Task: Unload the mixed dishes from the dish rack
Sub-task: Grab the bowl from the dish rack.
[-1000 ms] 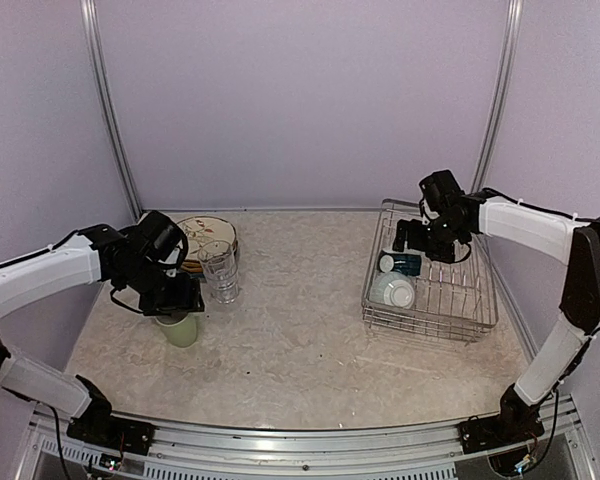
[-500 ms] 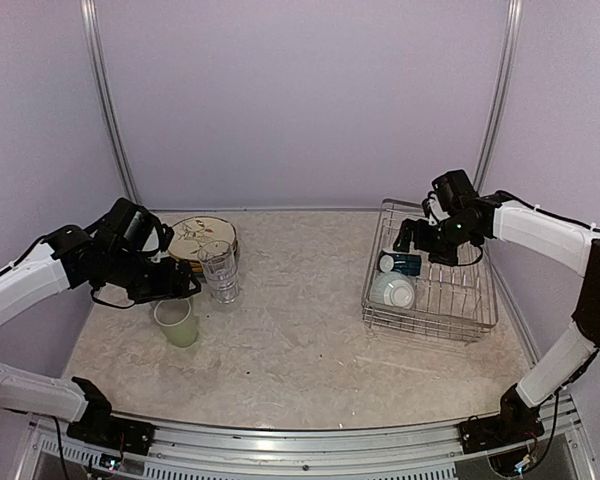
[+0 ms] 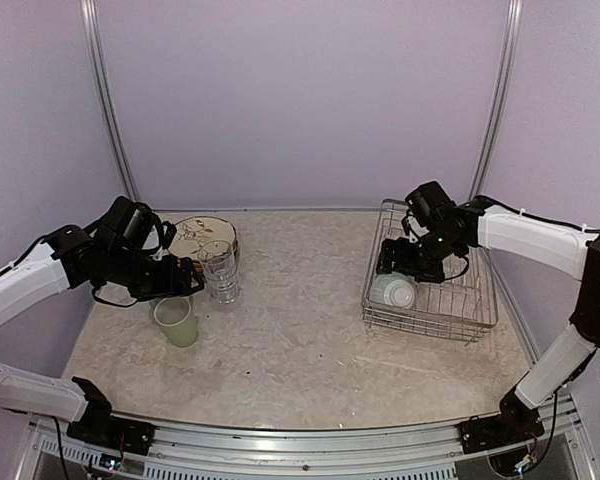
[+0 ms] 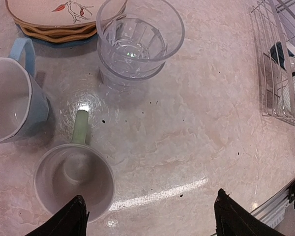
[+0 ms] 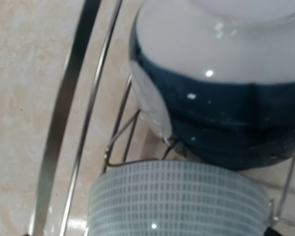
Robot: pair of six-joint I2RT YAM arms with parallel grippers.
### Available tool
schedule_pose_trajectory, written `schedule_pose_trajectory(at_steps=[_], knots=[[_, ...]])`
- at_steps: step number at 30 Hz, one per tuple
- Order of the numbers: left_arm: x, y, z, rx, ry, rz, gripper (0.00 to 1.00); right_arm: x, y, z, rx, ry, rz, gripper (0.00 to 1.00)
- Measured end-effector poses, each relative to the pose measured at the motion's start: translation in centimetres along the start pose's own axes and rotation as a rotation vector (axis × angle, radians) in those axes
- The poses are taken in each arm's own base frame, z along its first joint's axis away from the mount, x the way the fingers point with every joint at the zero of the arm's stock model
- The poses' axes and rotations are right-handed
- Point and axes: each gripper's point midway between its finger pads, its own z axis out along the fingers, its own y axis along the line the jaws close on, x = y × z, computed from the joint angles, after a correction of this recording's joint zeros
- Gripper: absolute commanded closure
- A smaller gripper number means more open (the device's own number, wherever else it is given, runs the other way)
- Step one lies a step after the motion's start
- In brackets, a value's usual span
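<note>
1. Lilac walls (image 3: pixel 300 100) close in a beige marbled tabletop (image 3: pixel 300 340).
2. Left side, nearest: the green mug (image 3: pixel 178 322) stands upright toward the tabletop's left edge. The left gripper (image 3: pixel 180 278) hovers just behind and above it, clear of it.
3. The left wrist view shows that gripper (image 4: pixel 150 219) spread wide with nothing between its fingertips (image 4: pixel 71 221). The green mug (image 4: pixel 73 179) lies just ahead of the left one.
4. Only this view shows the blue mug (image 4: pixel 10 105) beside the green one, cut off by the left edge. From the top camera the arm hides it.
5. Farther back stands the tumbler (image 3: pixel 220 272), then the stacked plates (image 3: pixel 202 238) near the back-left corner.
6. Right side: the rack (image 3: pixel 420 328) sits by the tabletop's right edge. The right gripper (image 3: pixel 392 262) reaches down into its left end, just above the grid bowl (image 3: pixel 394 292).
7. The right wrist view shows the grid bowl (image 5: pixel 177 196) close under the camera, and a teal bowl (image 5: pixel 221 88) on its side beyond it, against the rack wires (image 5: pixel 71 98).
8. That gripper's jaws are spread. Only dark tips show at the bottom corners, and I cannot tell whether they touch the bowl.
</note>
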Motion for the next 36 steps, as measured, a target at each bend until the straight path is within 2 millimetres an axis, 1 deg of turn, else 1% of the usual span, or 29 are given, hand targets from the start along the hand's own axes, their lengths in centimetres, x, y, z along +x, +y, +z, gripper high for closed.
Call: schedule_pose_trajectory(at_steps=[2, 5, 7, 9, 10, 12, 13, 15, 17, 19, 23, 27, 29, 33, 36], knots=[[0.0, -0.1, 0.0, 0.006, 0.002, 0.000, 0.15, 0.5, -0.1, 0.8, 0.022, 0.020, -0.006, 0.04], [0.1, -0.2, 0.0, 0.014, 0.005, 0.000, 0.15, 1.4, -1.1, 1.9, 0.081, 0.050, -0.008, 0.20], [0.1, -0.3, 0.0, 0.015, 0.005, 0.000, 0.15, 1.4, -1.3, 1.8, 0.094, 0.048, -0.002, 0.26], [0.1, -0.3, 0.0, 0.015, 0.005, 0.000, 0.15, 1.4, -1.3, 1.4, 0.095, 0.038, 0.008, 0.27], [0.1, -0.3, 0.0, 0.016, 0.005, 0.000, 0.15, 1.5, -1.4, 1.2, 0.096, 0.036, 0.016, 0.23], [0.1, -0.3, 0.0, 0.018, 0.006, 0.000, 0.15, 1.8, -1.4, 1.2, 0.098, 0.039, 0.021, 0.11], [0.1, -0.4, 0.0, 0.019, 0.006, 0.000, 0.15, 2.0, -1.3, 1.1, 0.102, 0.044, 0.020, 0.08], [0.1, -0.4, 0.1, 0.022, 0.011, 0.000, 0.15, 3.0, -1.2, 1.2, 0.119, 0.071, 0.010, 0.07], [0.1, -0.5, 0.3, 0.024, 0.016, 0.000, 0.15, 3.8, -0.9, 1.2, 0.138, 0.093, -0.013, 0.07], [0.2, -0.5, 0.6, 0.023, 0.026, 0.000, 0.15, 4.4, -0.6, 1.1, 0.160, 0.110, -0.032, 0.10], [0.3, -0.5, 0.7, 0.025, 0.032, 0.002, 0.15, 4.9, -0.1, 0.7, 0.206, 0.121, -0.057, 0.19], [0.3, -0.6, 0.7, 0.030, 0.032, 0.002, 0.15, 4.8, -0.4, 0.6, 0.247, 0.119, -0.059, 0.33], [0.3, -0.7, 0.8, 0.031, 0.034, 0.002, 0.15, 5.0, -0.9, 0.9, 0.273, 0.129, -0.064, 0.36], [0.1, -0.8, 0.7, 0.034, 0.030, 0.002, 0.15, 5.3, -0.9, 1.1, 0.287, 0.142, -0.068, 0.38], [-0.1, -0.9, 0.6, 0.037, 0.025, 0.002, 0.15, 5.2, -0.9, 1.1, 0.294, 0.148, -0.071, 0.47]])
